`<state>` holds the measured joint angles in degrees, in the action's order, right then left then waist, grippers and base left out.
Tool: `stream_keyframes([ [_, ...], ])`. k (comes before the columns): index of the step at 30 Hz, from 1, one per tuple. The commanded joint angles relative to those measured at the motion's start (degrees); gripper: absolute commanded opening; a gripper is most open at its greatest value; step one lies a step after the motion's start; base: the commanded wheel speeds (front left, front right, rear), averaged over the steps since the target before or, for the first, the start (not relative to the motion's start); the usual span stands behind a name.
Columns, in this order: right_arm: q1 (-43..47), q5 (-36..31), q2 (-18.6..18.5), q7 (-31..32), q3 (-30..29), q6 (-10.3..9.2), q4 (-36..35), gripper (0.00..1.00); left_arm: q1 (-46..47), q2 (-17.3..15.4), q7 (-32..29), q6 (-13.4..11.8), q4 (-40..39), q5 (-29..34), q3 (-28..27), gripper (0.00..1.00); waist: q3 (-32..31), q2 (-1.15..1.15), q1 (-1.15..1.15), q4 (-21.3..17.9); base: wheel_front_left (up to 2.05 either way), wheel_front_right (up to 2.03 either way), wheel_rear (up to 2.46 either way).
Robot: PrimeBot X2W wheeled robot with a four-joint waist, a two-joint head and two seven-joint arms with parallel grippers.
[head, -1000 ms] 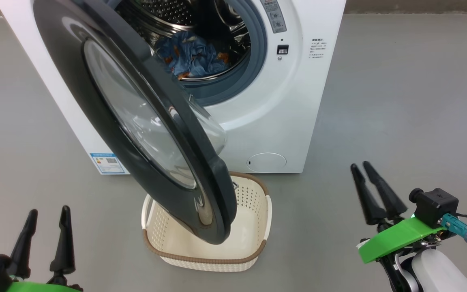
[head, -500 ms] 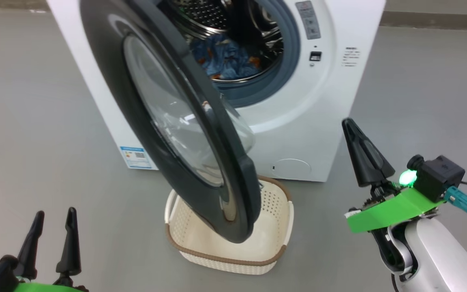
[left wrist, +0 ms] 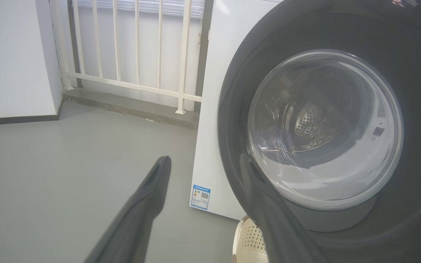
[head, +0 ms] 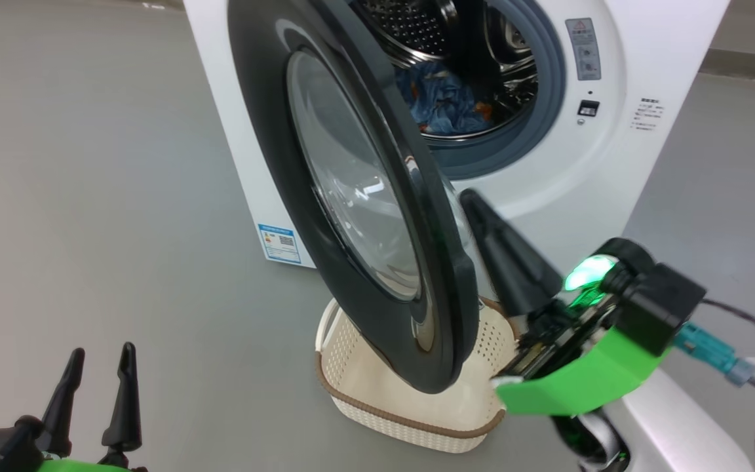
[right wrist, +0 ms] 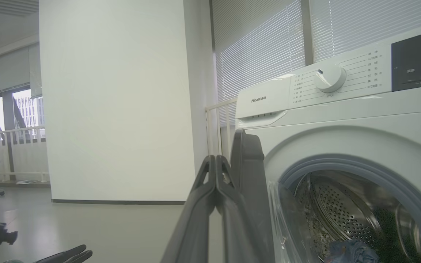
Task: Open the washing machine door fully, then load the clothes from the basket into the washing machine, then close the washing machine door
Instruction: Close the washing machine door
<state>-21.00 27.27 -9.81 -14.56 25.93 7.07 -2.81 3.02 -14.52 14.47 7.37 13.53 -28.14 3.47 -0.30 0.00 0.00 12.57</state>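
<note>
Right arm raised, reaching forward-left. Right gripper (head: 476,200) just beside inner edge of door (head: 351,196), contact unclear, jaws pressed together, holding nothing. Left gripper (head: 103,352) low at lower left, fingers up, jaws spread, holding nothing. Door part-open, hanging over basket (head: 404,419). Clothes (head: 443,105) inside drum (head: 410,26) of washer (head: 613,183). Hisense logo (right wrist: 258,99) readable on washer top front. Blue-white sticker (head: 279,241) at lower corner, text unreadable.

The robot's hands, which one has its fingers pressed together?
The right hand, beside the washing machine door: its fingers meet, while the left hand has them apart.
</note>
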Motion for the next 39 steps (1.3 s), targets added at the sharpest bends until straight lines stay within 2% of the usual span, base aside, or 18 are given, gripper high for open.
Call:
stream_keyframes([
  [1,-2.14,0.61,0.46,-0.44,2.17,0.42,-2.26,0.0,1.08,-1.03,0.52,0.12,-0.71,-0.01,-1.93,1.0,-0.54,0.0,0.0,1.05,0.0,0.0,0.0],
  [8,-2.42,2.02,0.35,-0.44,9.34,0.42,-3.91,0.0,0.87,-0.92,0.52,0.12,-0.36,-0.05,-1.89,1.0,-1.17,0.0,0.0,2.49,0.0,0.0,0.0],
  [10,-2.1,2.01,-0.3,-0.44,12.48,0.42,-2.44,0.0,0.81,-0.83,0.52,0.12,-0.3,-0.07,-1.91,1.0,-1.3,0.0,0.0,2.97,0.0,0.0,0.0],
  [16,-1.22,2.91,-0.78,-0.44,16.74,0.42,2.6,0.0,0.56,-0.49,0.52,0.12,-0.22,-0.25,-1.87,1.0,-1.2,0.0,0.0,3.55,0.0,0.0,0.0],
  [27,-1.66,5.23,-0.81,-0.44,20.66,0.42,13.04,0.0,1.08,0.1,0.52,0.12,-0.47,-0.62,-1.7,1.0,-0.03,0.0,0.0,4.44,0.0,0.0,0.0],
  [39,-3.12,6.84,-0.25,-0.44,19.86,0.42,21.98,0.0,1.79,0.12,0.52,0.12,-0.5,-1.19,-1.82,1.0,1.66,0.0,0.0,5.02,0.0,0.0,0.0],
])
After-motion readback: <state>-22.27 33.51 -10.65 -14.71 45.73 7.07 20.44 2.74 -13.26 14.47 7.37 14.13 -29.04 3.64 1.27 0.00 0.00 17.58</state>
